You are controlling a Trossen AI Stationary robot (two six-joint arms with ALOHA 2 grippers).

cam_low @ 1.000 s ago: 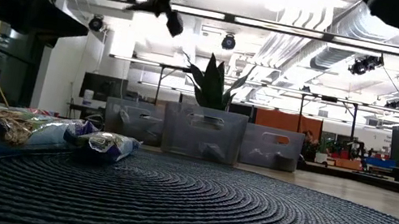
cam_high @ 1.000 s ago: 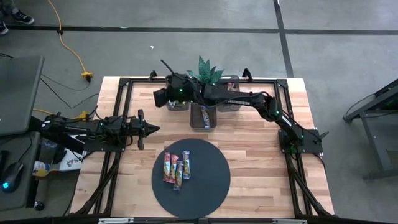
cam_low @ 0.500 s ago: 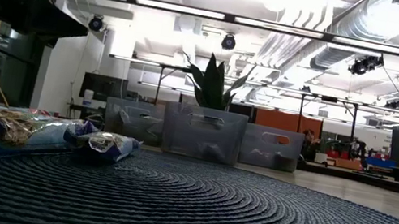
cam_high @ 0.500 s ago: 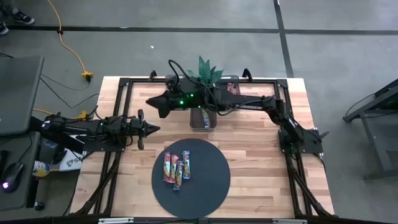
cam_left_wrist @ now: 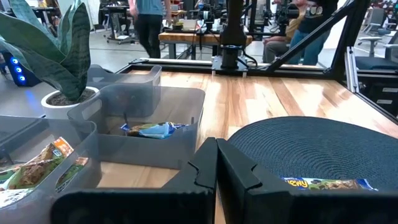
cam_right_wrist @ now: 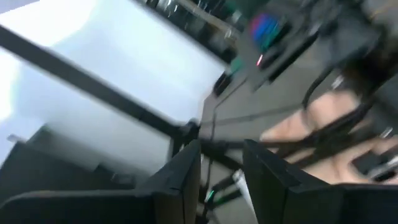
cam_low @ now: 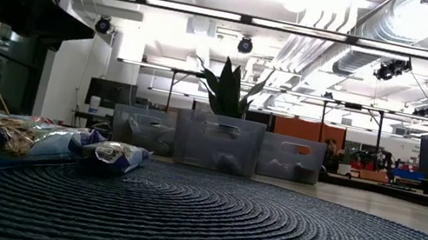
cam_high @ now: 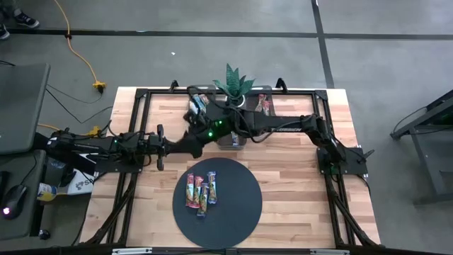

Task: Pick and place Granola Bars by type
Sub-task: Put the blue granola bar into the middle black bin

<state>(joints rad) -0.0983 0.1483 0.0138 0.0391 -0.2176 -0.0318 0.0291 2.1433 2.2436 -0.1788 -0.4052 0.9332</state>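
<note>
Four glossy, crinkled Granola Bars (cam_high: 200,191) lie on the round, ribbed dark mat (cam_high: 233,212) at lower centre; more sit in the translucent grey bins (cam_high: 199,108) at the top. The right gripper (cam_high: 185,147) is swinging beside the bins, fingers parted, empty. The left gripper (cam_left_wrist: 216,163) at left rests pinched closed.

three bins (cam_low: 219,143), one mat (cam_high: 237,205), one plant (cam_high: 232,83)
</note>
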